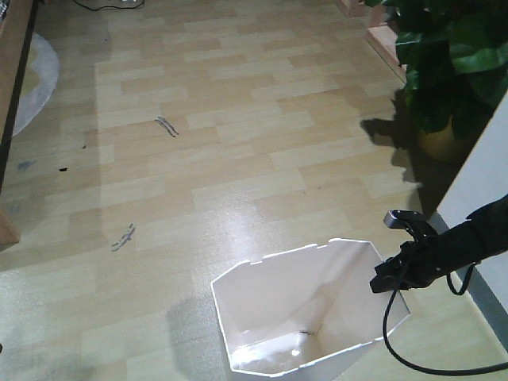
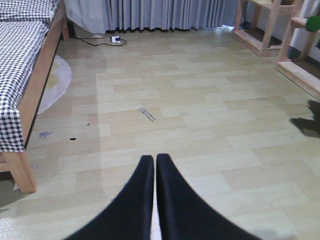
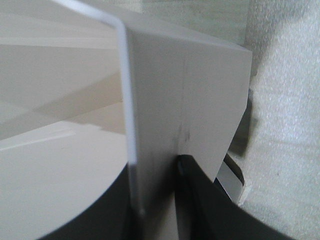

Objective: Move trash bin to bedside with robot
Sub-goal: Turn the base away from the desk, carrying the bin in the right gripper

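The white trash bin (image 1: pixel 317 290) is held up off the wooden floor at the bottom middle of the front view, its angular rim open upward. My right gripper (image 1: pixel 394 274) is shut on the bin's right wall. The right wrist view shows the thin wall (image 3: pixel 185 90) running between the two black fingers (image 3: pixel 205 200), one inside and one outside. In the left wrist view my left gripper (image 2: pixel 153 158) hangs over bare floor, its fingers pressed together with nothing between them. The bed (image 2: pixel 20 60), with checked bedding and a light wooden frame, lies far off at the left.
A large potted plant (image 1: pixel 448 55) stands at the right, next to a white wall panel (image 1: pixel 484 182). A round rug (image 2: pixel 56 82) lies beside the bed. A power strip (image 2: pixel 116 39) sits near the curtains, and wooden shelving (image 2: pixel 260 30) is at the far right.
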Robot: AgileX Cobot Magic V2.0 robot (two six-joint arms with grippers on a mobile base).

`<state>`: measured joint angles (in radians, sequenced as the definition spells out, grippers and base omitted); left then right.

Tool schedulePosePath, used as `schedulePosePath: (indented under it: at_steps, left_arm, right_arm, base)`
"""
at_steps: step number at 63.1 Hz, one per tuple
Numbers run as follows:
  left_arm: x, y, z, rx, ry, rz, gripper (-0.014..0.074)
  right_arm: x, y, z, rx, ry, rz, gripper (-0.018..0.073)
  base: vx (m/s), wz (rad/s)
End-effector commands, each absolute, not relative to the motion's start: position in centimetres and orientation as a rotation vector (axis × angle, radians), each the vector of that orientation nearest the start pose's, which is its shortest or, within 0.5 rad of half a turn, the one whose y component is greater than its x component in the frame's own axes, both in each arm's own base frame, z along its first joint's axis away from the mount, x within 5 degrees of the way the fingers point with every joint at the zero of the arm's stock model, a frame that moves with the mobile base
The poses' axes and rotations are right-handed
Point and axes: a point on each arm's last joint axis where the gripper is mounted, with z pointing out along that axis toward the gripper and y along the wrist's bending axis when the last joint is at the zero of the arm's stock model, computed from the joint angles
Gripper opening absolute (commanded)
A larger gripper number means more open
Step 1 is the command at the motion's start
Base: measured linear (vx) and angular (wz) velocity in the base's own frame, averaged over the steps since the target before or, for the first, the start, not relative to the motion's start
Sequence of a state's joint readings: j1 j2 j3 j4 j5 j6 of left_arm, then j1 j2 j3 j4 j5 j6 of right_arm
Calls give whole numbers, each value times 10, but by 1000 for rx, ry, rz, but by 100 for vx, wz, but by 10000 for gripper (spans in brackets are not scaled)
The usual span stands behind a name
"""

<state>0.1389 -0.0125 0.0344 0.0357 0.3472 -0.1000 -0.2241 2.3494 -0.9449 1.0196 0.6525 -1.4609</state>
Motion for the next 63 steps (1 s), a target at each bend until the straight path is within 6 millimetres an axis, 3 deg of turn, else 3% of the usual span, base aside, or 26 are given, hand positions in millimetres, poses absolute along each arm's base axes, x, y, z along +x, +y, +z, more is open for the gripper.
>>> schedulePosePath:
  at_steps: [1, 63]
  left_arm:
    - [53, 8, 176, -191, 1766, 54, -6]
    - [53, 8, 176, -191, 1766, 54, -6]
  right_arm:
    - [310, -10, 17, -400, 2781, 1068, -5]
    - [310, -10, 17, -400, 2781, 1068, -5]
  base:
    - [25, 16]
    - [30, 16]
